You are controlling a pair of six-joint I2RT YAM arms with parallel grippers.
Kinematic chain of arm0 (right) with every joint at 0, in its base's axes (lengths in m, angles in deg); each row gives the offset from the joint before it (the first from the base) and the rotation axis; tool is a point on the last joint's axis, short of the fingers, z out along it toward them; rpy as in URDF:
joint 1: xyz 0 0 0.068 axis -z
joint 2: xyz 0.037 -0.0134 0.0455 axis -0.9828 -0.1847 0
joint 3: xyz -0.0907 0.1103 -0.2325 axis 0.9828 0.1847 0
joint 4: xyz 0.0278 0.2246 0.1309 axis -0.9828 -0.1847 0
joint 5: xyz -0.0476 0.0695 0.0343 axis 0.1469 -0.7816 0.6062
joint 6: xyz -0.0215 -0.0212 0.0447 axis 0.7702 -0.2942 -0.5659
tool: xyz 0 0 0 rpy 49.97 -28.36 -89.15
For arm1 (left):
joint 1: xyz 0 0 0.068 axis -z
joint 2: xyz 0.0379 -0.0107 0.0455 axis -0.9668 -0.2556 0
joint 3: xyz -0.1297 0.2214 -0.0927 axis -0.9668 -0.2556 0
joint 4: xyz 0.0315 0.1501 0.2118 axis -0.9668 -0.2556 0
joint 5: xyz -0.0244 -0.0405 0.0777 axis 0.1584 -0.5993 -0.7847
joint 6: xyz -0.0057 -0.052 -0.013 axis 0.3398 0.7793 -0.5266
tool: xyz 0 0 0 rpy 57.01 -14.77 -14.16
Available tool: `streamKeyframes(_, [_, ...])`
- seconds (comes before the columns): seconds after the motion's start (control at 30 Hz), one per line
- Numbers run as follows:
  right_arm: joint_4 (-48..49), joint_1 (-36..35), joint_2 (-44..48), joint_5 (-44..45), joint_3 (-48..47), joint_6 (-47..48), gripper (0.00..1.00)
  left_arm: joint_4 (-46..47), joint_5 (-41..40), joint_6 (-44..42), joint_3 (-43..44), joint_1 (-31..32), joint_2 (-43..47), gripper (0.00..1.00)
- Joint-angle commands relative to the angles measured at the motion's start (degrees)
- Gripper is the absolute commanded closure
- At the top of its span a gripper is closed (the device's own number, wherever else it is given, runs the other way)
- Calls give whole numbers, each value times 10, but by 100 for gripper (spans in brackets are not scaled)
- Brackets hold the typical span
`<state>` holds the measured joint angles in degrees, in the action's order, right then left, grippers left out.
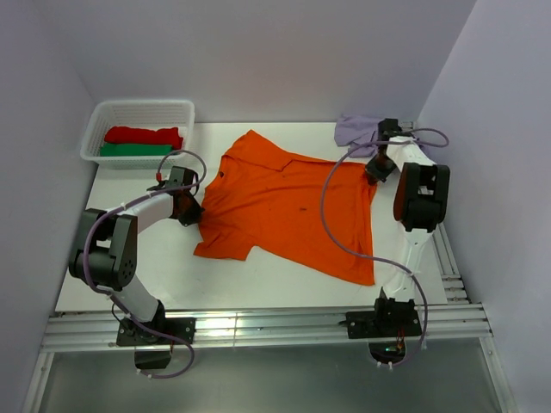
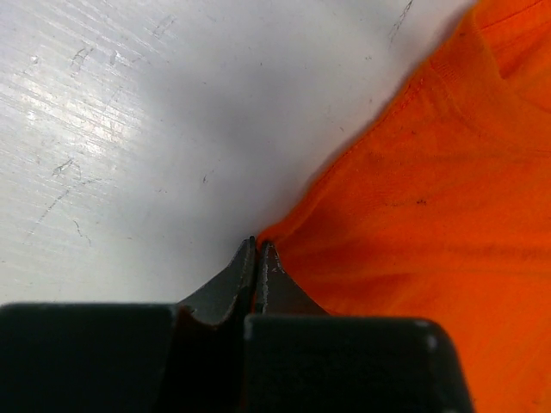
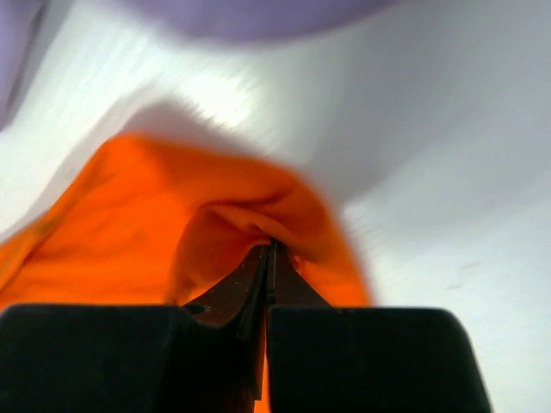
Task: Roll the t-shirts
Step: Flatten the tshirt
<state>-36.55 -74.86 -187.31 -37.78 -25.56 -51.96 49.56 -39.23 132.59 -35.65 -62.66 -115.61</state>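
The orange t-shirt [image 1: 284, 206] lies spread flat in the middle of the white table, collar toward the back left. My left gripper [image 1: 191, 211] is at its left edge, shut, with the cloth [image 2: 430, 189] pinched at the tips [image 2: 258, 243]. At the shirt's far right corner my right gripper [image 1: 375, 170] is shut on a raised bunch of orange cloth [image 3: 120, 224], which folds over its tips [image 3: 272, 245]. The lilac t-shirt [image 1: 355, 129] lies crumpled at the back right, just beyond the right gripper, and shows as a blur [image 3: 258, 13] in the right wrist view.
A white basket [image 1: 93, 138] at the back left holds a red roll [image 1: 142, 135] and a green roll [image 1: 133, 150]. Walls close in the table on three sides. An aluminium rail [image 1: 258, 327] carrying both arm bases runs along the near edge.
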Motion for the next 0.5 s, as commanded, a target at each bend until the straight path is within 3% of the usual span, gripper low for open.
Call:
streamKeyframes(0.0, [28,42,44,-9,20,28,98,-46,-26,-2,-12,-8,-10,100])
streamKeyframes(0.13, [55,82,55,-47,21,36,97,-46,-27,-7,-10,-12,-14,100])
streamKeyframes(0.23, [40,97,51,-24,2,34,94,-47,-28,-10,-8,-14,-19,100])
streamKeyframes(0.3, [11,109,38,-9,-25,33,80,-46,-25,-13,-8,-15,-19,100])
streamKeyframes(0.37, [-11,117,33,4,-37,28,78,-46,-24,-13,-7,-15,-19,100])
streamKeyframes(0.4, [-12,119,40,11,-34,26,67,-46,-24,-14,-6,-15,-19,100])
streamKeyframes(0.47, [-12,120,53,29,-19,20,56,-46,-24,-15,-5,-15,-18,100])
